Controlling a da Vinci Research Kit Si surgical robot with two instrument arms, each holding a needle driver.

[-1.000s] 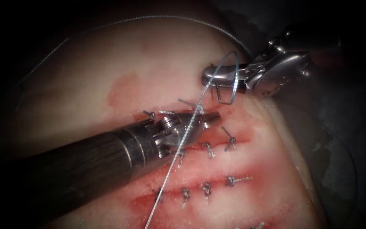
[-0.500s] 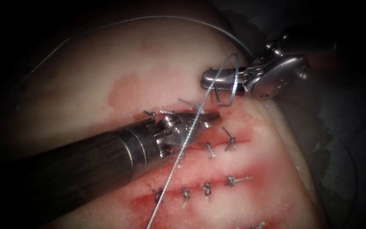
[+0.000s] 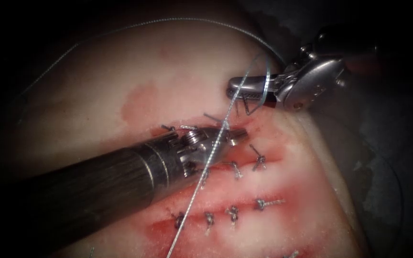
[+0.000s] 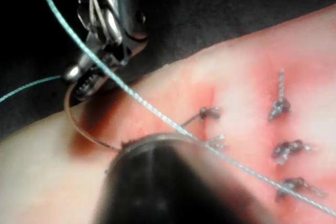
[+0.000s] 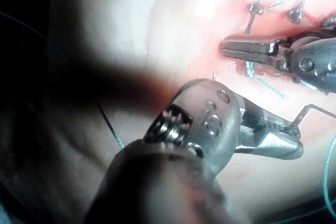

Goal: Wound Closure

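Note:
My right tool (image 3: 233, 86) reaches in over the tissue (image 3: 168, 71) with its jaws shut on the curved needle (image 3: 246, 106). The needle hangs free of the tissue below the jaws; the same needle (image 4: 79, 124) arcs down from that tool (image 4: 79, 85). A loop of thread (image 3: 265, 81) lies around the right jaws. From there the thread (image 3: 201, 167) runs down across my left tool (image 3: 240, 136). Its jaws lie shut and flat at the cut (image 3: 264, 125). A short thread end (image 3: 213, 117) lies by them; I cannot tell whether it is gripped.
Two rows of knotted stitches (image 3: 233, 212) with cut ends sit in the red-stained tissue below the left tool. A long strand of thread (image 3: 168, 20) arcs over the tissue's far edge. The tissue drops off at its right edge (image 3: 331, 162).
The loop of thread around the right jaws has drawn smaller and the right tool has risen slightly. The left tool has edged a little right and slightly up.

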